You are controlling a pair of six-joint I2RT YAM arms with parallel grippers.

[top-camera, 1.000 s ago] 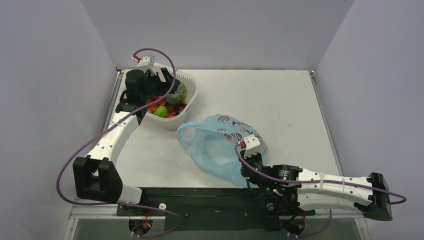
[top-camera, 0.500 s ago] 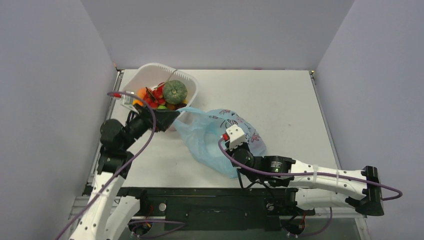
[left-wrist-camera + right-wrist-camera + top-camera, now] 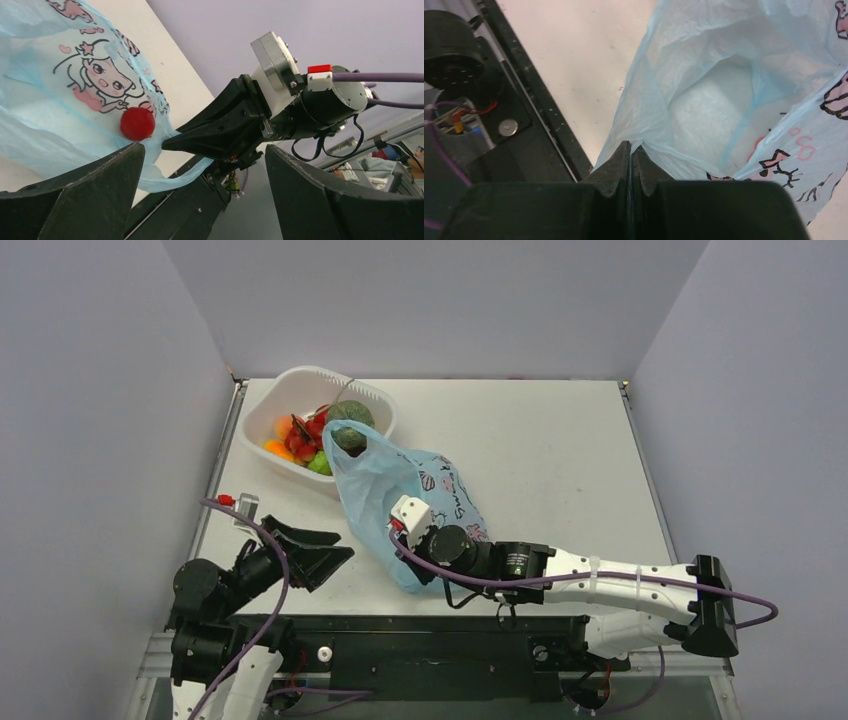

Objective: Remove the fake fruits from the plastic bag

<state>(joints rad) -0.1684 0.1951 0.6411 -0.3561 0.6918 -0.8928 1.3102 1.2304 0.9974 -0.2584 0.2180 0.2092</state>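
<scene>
Emptying looks nearly done: right claw (image 3: 631,150) pinches near edge of plastic bag (image 3: 375,485) on desk (image 3: 560,440), left claw (image 3: 345,545) spread, empty; fake fruits (image 3: 305,435) sit in white tub (image 3: 300,375) (1 red ball (image 3: 137,123) at bag), likely next pick.

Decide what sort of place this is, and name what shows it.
Probably a robotics lab test cell: plain walls box in a white table, two cabled robot arms are bolted at its near edge, and toy fruits in a tub serve as props.
</scene>
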